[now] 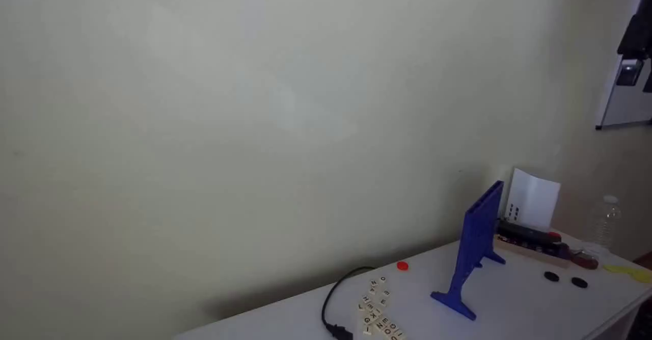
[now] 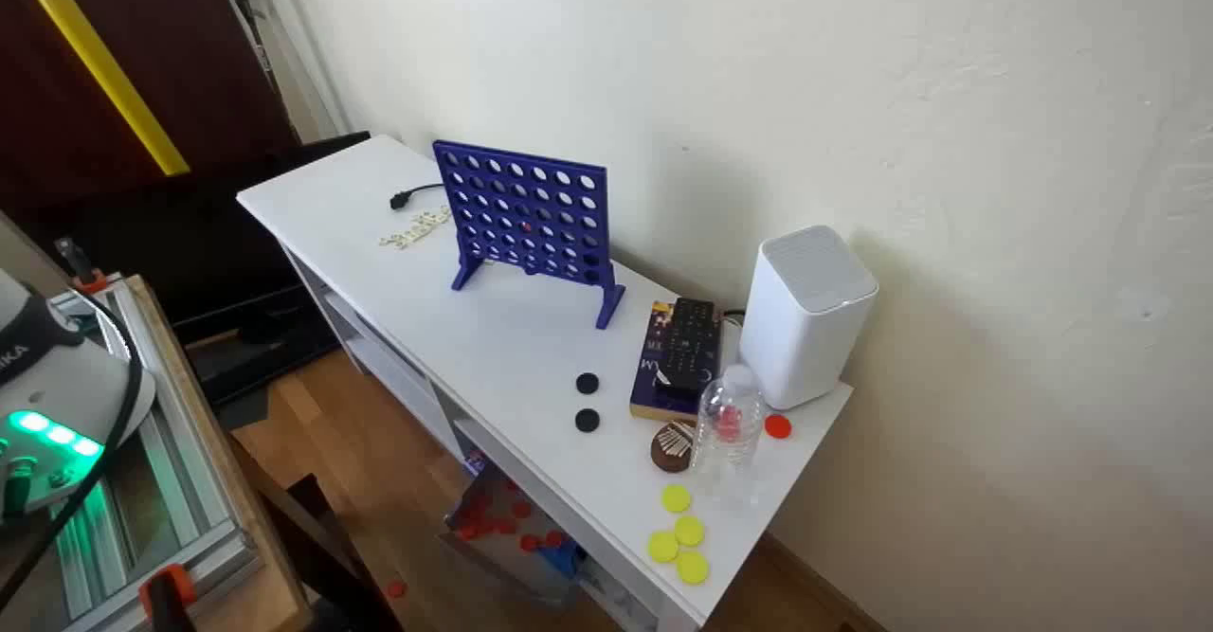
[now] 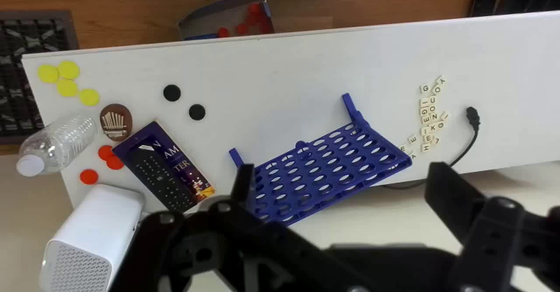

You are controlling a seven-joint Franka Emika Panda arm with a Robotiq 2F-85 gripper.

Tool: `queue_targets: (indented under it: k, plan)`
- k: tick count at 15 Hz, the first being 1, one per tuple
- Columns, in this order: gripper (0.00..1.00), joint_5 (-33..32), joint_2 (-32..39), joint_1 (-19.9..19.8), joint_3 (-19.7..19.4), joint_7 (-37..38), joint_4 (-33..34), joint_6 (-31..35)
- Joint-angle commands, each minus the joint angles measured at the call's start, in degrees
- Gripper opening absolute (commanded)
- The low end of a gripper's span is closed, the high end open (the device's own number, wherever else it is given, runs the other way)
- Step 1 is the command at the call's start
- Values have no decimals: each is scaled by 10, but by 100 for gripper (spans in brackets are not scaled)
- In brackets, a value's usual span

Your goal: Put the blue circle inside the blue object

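Note:
The blue object (image 2: pixel 534 203) is an upright panel of round holes on splayed feet, standing on the white table in both exterior views (image 1: pixel 473 240). The wrist view shows it from above (image 3: pixel 332 178), its slotted top edge towards me. Two loose dark discs, nearly black, lie flat on the table (image 3: pixel 172 93) (image 3: pixel 197 112); they show in both exterior views (image 2: pixel 588 383) (image 1: pixel 551 276). No loose disc looks clearly blue. My gripper (image 3: pixel 342 180) is open and empty above the panel, its left finger covering one panel edge. Dark gripper parts show at an exterior view's right edge (image 1: pixel 634 39).
A wall runs behind the table. Beside the discs are a book (image 2: pixel 649 367) with a black remote, a brown round object (image 2: pixel 671 457), a bottle (image 2: pixel 725 424), a white box (image 2: pixel 805 329) and yellow discs (image 2: pixel 692 568). Letter tiles (image 3: pixel 426 119) and a cable (image 3: pixel 472 117) lie beyond the panel.

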Motion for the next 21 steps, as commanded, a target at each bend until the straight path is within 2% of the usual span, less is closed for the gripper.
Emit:
queue_targets:
  k: [1, 7, 11, 14, 21]
  plan:
    - [100, 5, 2, -10, 8, -4, 2, -1]
    - [100, 5, 2, -10, 8, -4, 2, -1]
    - [100, 8, 63, -6, 8, 5, -8, 25]
    - [100, -3, 107, -7, 7, -23, -37, 83]
    - [100, 17, 219, -16, -2, -89, -103, 255]
